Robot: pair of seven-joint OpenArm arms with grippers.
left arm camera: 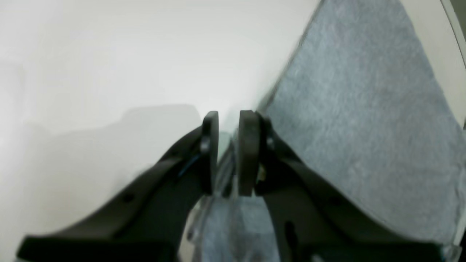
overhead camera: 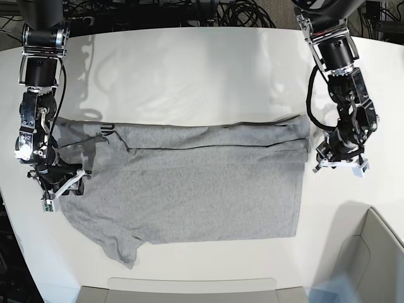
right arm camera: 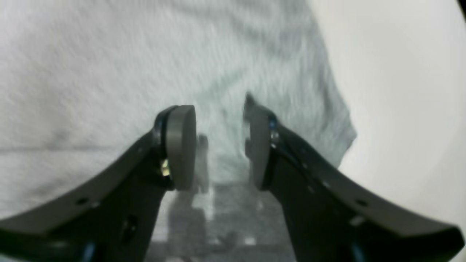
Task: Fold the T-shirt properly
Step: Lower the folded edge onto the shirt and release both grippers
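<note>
Grey heather T-shirt (overhead camera: 189,183) lies flat on the white table (overhead camera: 189,76), spread across the middle between the two arms, plain side up. Its far long edge appears turned over onto the body: a seam line runs nearly the full width just below that edge, so one lengthwise fold looks done. The near sleeve (overhead camera: 120,243) sticks out at the near corner on the right arm's side, unfolded. Judged remaining: the near-side fold, tucking that sleeve, then the crosswise fold. Task is at an early stage.

Right gripper (right arm camera: 218,145): fingers part open, nothing between them, fabric lying under and beyond the tips. In the base view it sits at the shirt's edge by the far sleeve.

Left gripper (left arm camera: 228,153): fingers stand a narrow gap apart. Grey cloth shows low in that gap, but it lies on the table below, and the fingers hold nothing. In the base view it hangs just beside the shirt's end on that side.

Hard to make out: any printed lettering, none visible. Both wrist views are soft with blur. The neckline is not clearly seen. A pale bin (overhead camera: 372,252) is cut off at the near corner, and its contents are not visible.
</note>
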